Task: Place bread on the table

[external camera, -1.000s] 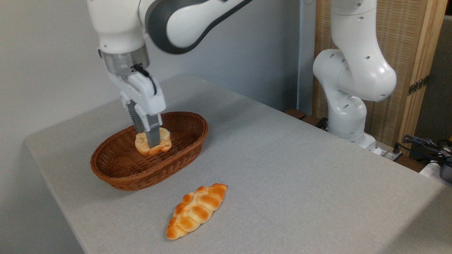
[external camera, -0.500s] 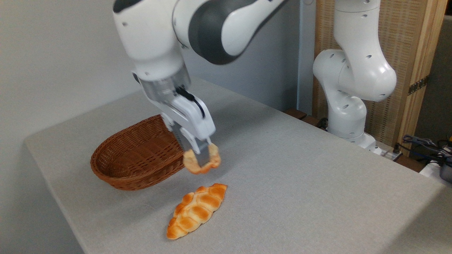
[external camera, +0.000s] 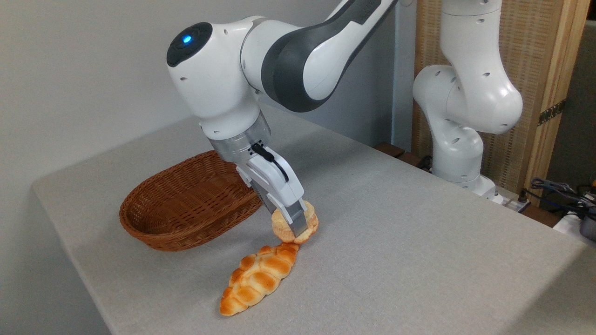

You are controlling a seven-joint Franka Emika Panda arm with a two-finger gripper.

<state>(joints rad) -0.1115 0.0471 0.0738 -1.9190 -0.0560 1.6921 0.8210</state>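
- White/dark-grey Panda arm (external camera: 298,56) reaching in from upper right, wrist bent down toward table centre-left; blue status light lit on top of joint housing.
- Two-finger gripper (external camera: 298,226), white body w/ grey fingers (external camera: 296,221), pointing down and slightly right.
- Jaws opening around small round pale-beige bun w/ lightly browned edge (external camera: 281,225); gap wider than bun thickness; front finger across bun's face, rear finger hidden behind it.
- Bun on edge, face toward camera, low over light grey speckled fabric-like tabletop (external camera: 396,242). Contact w/ surface: cannot tell; lower rim looks at or just above it.
- Bun position: outside basket, just right of its near-right rim, directly above upper tip of braided loaf; bun rim and loaf tip appear touching or nearly so from this angle.
- Brown oval wicker basket (external camera: 186,204) at table left, upright, nothing visible inside; right part hidden behind gripper body.
- Long glossy orange-brown braided loaf (external camera: 258,277) flat on tabletop, front-centre, lying diagonally, lower end toward front edge.
- Arm base/lower links at right rear, beyond table's far edge; wood-framed woven panel (external camera: 535,83) behind it.
- Dark cables (external camera: 558,190) at far right, off table.
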